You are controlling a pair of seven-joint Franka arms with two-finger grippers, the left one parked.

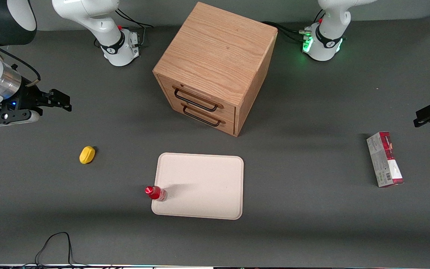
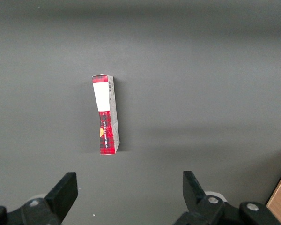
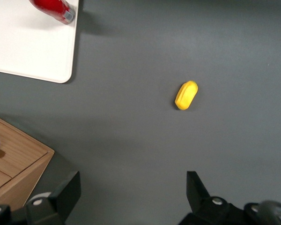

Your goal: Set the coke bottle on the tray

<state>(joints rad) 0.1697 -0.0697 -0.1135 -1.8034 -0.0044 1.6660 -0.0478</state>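
The small red coke bottle (image 1: pixel 155 192) stands upright on the cream tray (image 1: pixel 203 186), at the tray's corner nearest the front camera on the working arm's side. The wrist view catches the bottle (image 3: pixel 52 9) on the tray's edge (image 3: pixel 47 56). My gripper (image 1: pixel 56 100) hangs open and empty above the table at the working arm's end, well away from the tray and farther from the front camera than it. Its fingers (image 3: pixel 68 192) stand wide apart over bare table (image 3: pixel 131 197).
A yellow lemon-shaped object (image 1: pixel 87 154) (image 3: pixel 186 94) lies between my gripper and the tray. A wooden two-drawer cabinet (image 1: pixel 215 67) stands farther back than the tray. A red-and-grey carton box (image 1: pixel 385 159) lies toward the parked arm's end.
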